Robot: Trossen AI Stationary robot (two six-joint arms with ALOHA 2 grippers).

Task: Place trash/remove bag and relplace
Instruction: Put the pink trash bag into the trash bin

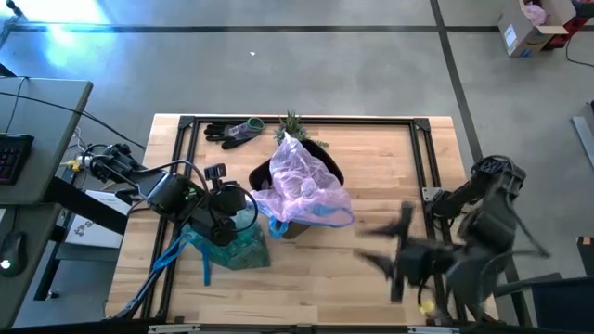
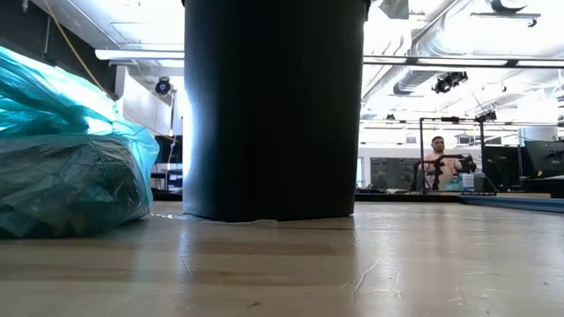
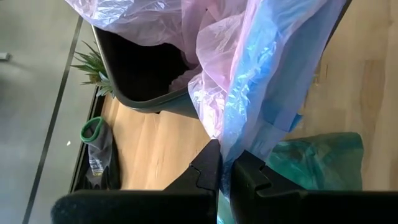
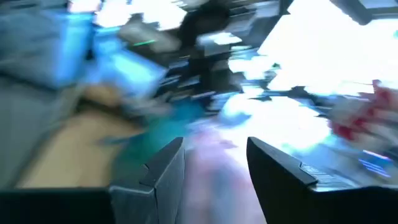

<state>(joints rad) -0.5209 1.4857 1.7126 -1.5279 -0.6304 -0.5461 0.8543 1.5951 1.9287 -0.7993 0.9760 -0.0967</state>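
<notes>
A pale pink thin plastic bag with a blue hem drapes over the black bin at the table's middle. The bin fills the middle of the low view. The teal bag lies bunched on the table left of the bin, seen close in the low view, its blue ties trailing left. My left gripper sits above the teal bag, shut on the pink bag. My right gripper is blurred over the table's right part, open, touching nothing. No loose trash shows. My left gripper pinches the pink bag's hanging blue-hemmed edge between its two fingers. It comes from the table's left side. The plastic runs from the fingers up to the bin's rim, gathered in several folds.
Dark gloves and a small green plant lie at the far edge, inside a black frame around the work area. Bare wood lies right of the bin. A desk with a keyboard stands left. A person sits far behind.
</notes>
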